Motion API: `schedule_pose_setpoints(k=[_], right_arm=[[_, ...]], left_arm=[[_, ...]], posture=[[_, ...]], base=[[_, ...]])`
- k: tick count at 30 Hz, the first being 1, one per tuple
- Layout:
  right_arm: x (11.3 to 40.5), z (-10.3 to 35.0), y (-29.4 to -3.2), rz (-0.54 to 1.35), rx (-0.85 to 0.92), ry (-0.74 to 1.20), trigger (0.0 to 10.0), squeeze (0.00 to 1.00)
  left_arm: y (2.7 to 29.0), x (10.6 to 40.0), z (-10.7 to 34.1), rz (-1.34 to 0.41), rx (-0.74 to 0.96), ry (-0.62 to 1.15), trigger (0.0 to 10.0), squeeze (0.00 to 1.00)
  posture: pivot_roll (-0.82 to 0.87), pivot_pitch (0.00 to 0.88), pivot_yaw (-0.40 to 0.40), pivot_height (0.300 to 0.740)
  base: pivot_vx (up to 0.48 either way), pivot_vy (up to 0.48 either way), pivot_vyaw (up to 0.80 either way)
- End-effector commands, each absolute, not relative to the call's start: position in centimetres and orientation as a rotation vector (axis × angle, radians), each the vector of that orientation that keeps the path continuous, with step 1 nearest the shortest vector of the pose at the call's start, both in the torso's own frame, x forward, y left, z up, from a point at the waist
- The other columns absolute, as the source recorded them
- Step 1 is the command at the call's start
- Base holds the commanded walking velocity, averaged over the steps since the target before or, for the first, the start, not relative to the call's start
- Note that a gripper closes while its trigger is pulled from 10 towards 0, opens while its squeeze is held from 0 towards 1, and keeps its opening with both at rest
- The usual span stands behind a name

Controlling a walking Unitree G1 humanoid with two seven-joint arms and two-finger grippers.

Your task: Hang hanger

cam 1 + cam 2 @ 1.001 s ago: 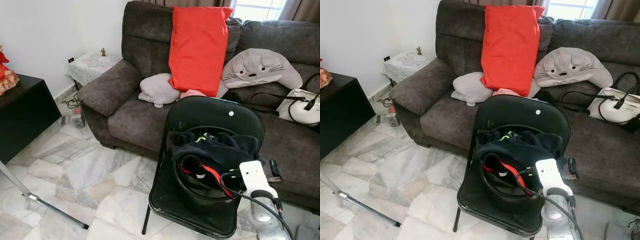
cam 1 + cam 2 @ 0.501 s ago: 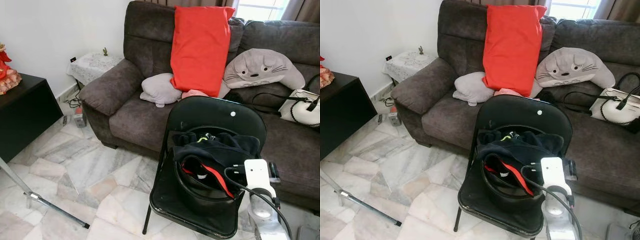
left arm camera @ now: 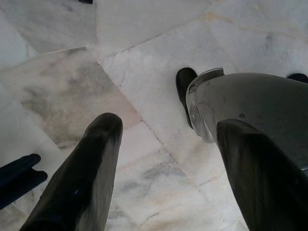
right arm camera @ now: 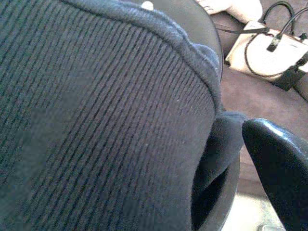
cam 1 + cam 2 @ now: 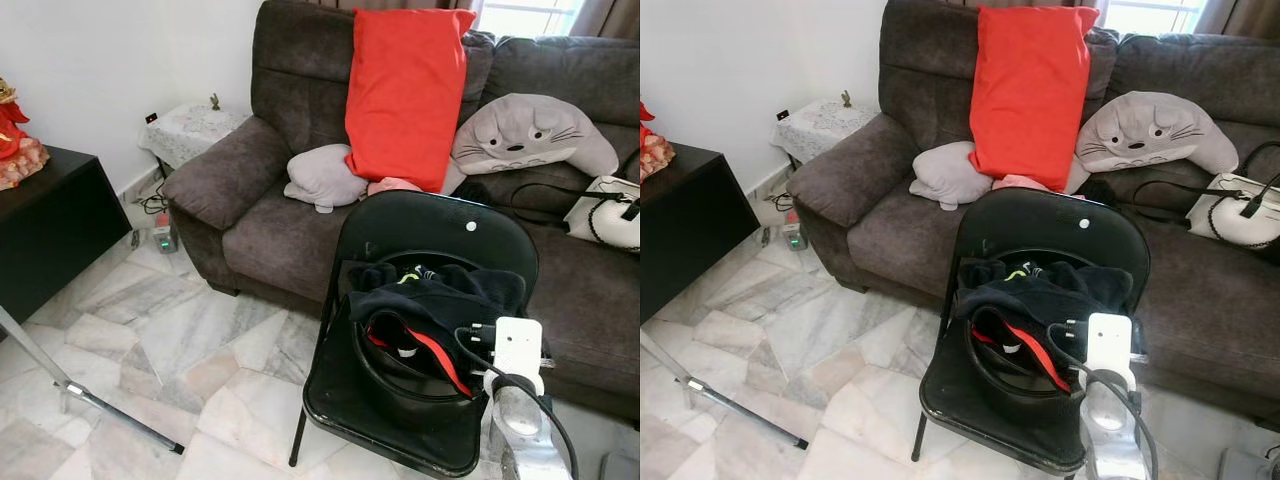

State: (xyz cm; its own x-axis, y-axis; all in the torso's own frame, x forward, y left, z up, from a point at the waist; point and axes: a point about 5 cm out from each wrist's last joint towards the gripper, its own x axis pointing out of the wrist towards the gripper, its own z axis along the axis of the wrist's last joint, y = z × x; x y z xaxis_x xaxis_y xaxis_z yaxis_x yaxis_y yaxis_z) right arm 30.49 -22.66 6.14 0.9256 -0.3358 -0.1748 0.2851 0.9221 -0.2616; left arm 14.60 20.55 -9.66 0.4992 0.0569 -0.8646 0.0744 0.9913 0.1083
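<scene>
Fig.: R arm (image 5: 520, 410) at the near right edge of the black chair (image 5: 440, 225), which stood in front of the sofa (image 5: 270, 220). On the seat sat a black basket (image 5: 400, 385) heaped w/ dark clothes (image 5: 435, 295).

R gripper (image 4: 240, 163) was pressed close against the dark knit fabric. I couldn't tell whether it was apart or closed, as the cloth hid too much. L gripper (image 3: 163, 130) hung idle over the marble floor (image 5: 150, 340), its two tips spread apart and holding nothing.

Hanger: not made out anywhere. My guess was that it lay under or among the clothes in the basket.

Step in hand, as I judged it: find the hanger in the heap. To do this well, approach slowly, part the fabric first, and close on the hanger itself, not on loose cloth. Lift straight up so the red strap (image 5: 435, 355) doesn't snag or drag the basket off the seat.
</scene>
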Motion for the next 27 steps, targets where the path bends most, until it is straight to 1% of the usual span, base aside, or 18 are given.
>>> schedule_pose_setpoints(k=[1,7,11,12,13,14,15,16,27], right_arm=[[30.3,5.9,-22.5,-0.317,-0.234,0.222,10.0,0.0],[30.0,5.9,-22.5,-0.328,-0.252,0.192,10.0,0.0],[29.7,5.4,-21.9,-0.304,-0.264,0.189,10.0,0.0],[29.6,5.3,-21.8,-0.302,-0.264,0.189,9.6,0.0],[29.5,5.3,-21.6,-0.297,-0.267,0.187,3.8,0.0],[29.5,5.2,-21.4,-0.292,-0.269,0.187,3.0,0.0],[29.5,5.2,-21.4,-0.292,-0.269,0.187,3.0,0.0],[29.4,5.1,-21.2,-0.285,-0.272,0.186,0.0,0.0],[29.6,5.3,-21.3,-0.285,-0.302,0.176,0.0,0.0]], left_arm=[[20.9,14.0,-9.9,-0.012,0.161,1.078,10.0,0.0],[20.9,14.0,-9.9,-0.014,0.163,1.078,10.0,0.0],[21.0,14.0,-9.8,-0.016,0.168,1.077,10.0,0.0],[21.0,14.0,-9.8,-0.016,0.168,1.077,10.0,0.0],[21.0,14.0,-9.8,-0.015,0.168,1.077,10.0,0.0],[21.0,14.0,-9.8,-0.015,0.167,1.077,10.0,0.0],[21.0,14.0,-9.8,-0.015,0.167,1.077,10.0,0.0],[21.0,14.0,-9.8,-0.015,0.168,1.077,10.0,0.0],[20.9,14.0,-9.8,-0.016,0.169,1.077,10.0,0.0]], posture=[[0.0,0.065,0.038,0.74],[0.0,0.066,0.039,0.74],[0.0,0.066,0.038,0.74],[0.0,0.065,0.038,0.74],[0.0,0.065,0.038,0.74],[0.0,0.064,0.038,0.74],[0.0,0.064,0.038,0.74],[0.0,0.064,0.038,0.74],[0.0,0.064,0.038,0.74]], base=[[0.0,0.0,0.0],[0.0,0.0,0.0],[0.0,0.0,0.0],[0.0,0.0,0.0],[0.0,0.0,0.0],[0.0,0.0,0.0],[0.0,0.0,0.0],[0.0,0.0,0.0],[0.0,0.0,0.0]])
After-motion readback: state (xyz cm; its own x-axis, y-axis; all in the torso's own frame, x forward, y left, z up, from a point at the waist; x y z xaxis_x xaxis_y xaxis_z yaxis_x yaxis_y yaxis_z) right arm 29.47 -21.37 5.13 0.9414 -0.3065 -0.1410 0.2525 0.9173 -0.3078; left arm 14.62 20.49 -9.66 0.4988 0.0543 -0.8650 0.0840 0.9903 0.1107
